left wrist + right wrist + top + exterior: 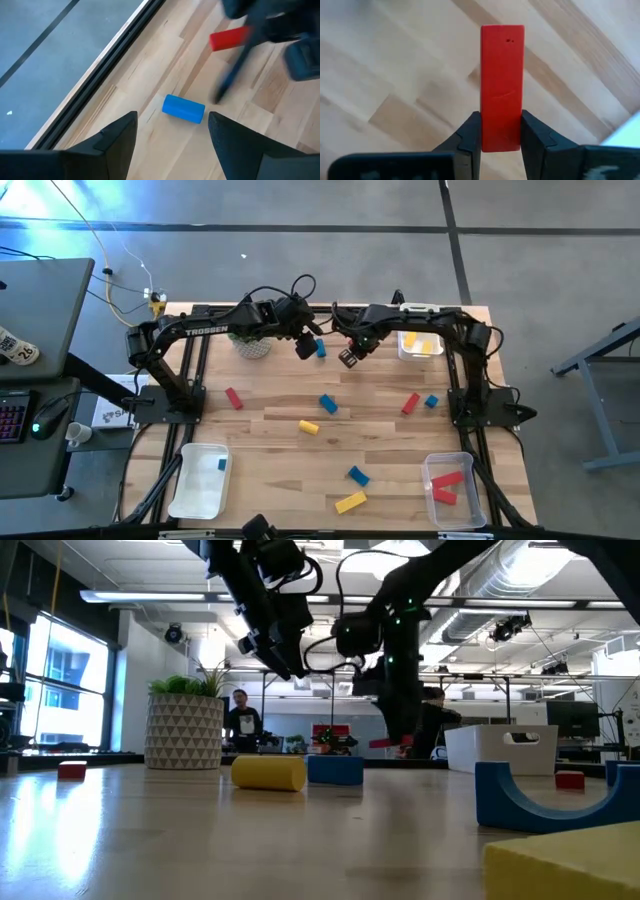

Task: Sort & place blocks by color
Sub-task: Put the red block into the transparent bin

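Observation:
In the left wrist view my left gripper [172, 117] is open over a blue cylinder [183, 108] that lies on its side near the table's far edge. Its fingers are still well above the cylinder without touching it. In the high view this gripper [306, 346] appears next to the cylinder [320, 348]. My right gripper [350, 358] hovers just to its right and is shut on a red bar [502, 85]. Other red, blue and yellow blocks lie loose mid-table, among them a yellow cylinder [308, 426] and a red bar [234, 398]. My right gripper pinches the red bar between its two fingers at one end [501, 137], on its two long sides. The bar lies level across the fingers and sticks out to one side of them. In the low view the bar [385, 743] hangs clear of the table.
A white tray [185, 498] with one blue block stands at the near left. A clear tray [470, 505] holding red blocks stands at the near right, and a tray [408, 352] with yellow blocks at the far right. A potted plant [253, 343] stands to the left of the left gripper. People show in the room beyond.

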